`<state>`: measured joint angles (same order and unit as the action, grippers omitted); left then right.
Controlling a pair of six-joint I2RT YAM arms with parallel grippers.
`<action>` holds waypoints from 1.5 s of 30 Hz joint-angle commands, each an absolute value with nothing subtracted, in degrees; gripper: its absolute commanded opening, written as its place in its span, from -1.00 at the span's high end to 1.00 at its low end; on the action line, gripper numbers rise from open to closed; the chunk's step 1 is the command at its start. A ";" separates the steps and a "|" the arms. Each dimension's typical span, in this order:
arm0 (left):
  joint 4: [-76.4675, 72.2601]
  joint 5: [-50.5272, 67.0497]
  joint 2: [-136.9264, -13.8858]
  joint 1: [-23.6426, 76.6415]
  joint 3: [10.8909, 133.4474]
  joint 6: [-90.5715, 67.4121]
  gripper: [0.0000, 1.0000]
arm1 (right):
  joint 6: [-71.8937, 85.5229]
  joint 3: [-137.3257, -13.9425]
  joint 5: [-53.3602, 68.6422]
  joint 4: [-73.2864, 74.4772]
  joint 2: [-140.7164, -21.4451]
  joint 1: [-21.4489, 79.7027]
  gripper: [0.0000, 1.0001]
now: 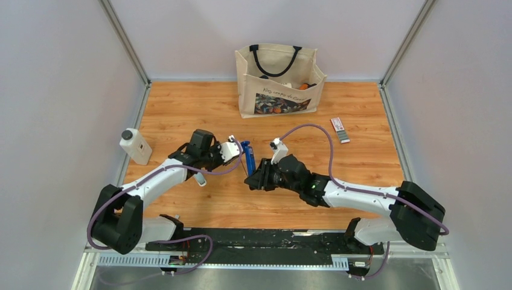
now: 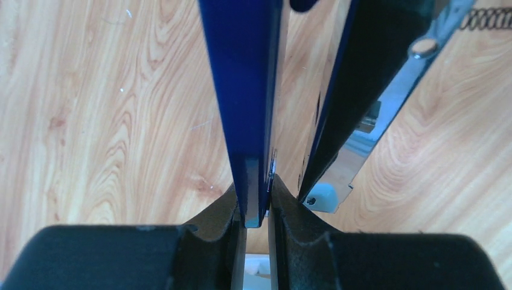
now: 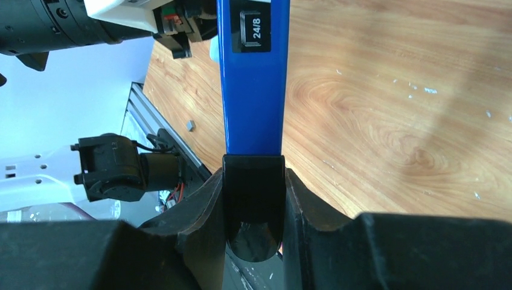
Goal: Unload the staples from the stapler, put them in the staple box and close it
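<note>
The stapler (image 1: 247, 158) is over the middle of the worktop (image 1: 181, 115), between both claws, as we see from the top. At our left wrist, the left claw (image 2: 256, 208) pinches its thin blue part. At our right wrist, the right claw (image 3: 253, 181) squeezes its black end.

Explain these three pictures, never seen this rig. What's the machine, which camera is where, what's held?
Two small robot arms are bolted at the near edge of a wooden table. The wide picture looks down from above and behind them; the other two come from wrist cameras, each showing its own fingers. On the table: a canvas tote bag, a white bottle with a black cap, a small flat box. Both arms hold one blue stapler between them: the left gripper pinches its blue cover, the right gripper clamps its black end.
</note>
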<state>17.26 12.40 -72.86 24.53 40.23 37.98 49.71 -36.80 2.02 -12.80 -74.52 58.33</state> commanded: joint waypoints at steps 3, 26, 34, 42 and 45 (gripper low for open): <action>-2.08 3.26 -73.56 27.86 36.22 45.08 0.85 | 50.71 -34.81 4.66 -17.40 -72.16 60.99 1.00; -23.11 -1.31 -74.44 33.40 25.23 60.55 0.85 | 42.36 -32.17 0.18 -13.36 -70.31 64.25 1.00; -35.86 -3.69 -76.55 35.24 20.48 67.24 0.86 | 42.10 -32.70 0.09 -13.54 -71.02 64.16 1.00; -24.13 -3.87 -73.49 35.25 24.77 60.22 0.82 | 41.40 -34.80 -3.16 -11.35 -69.53 64.16 1.00; -10.94 -1.94 -69.71 35.24 31.45 52.58 0.71 | 39.47 -38.74 -7.46 -6.44 -68.21 63.90 0.99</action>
<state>-22.39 -1.54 -75.00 34.20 23.22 59.29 40.58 -31.07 -1.72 -3.60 -72.03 63.86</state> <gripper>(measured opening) 0.232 0.342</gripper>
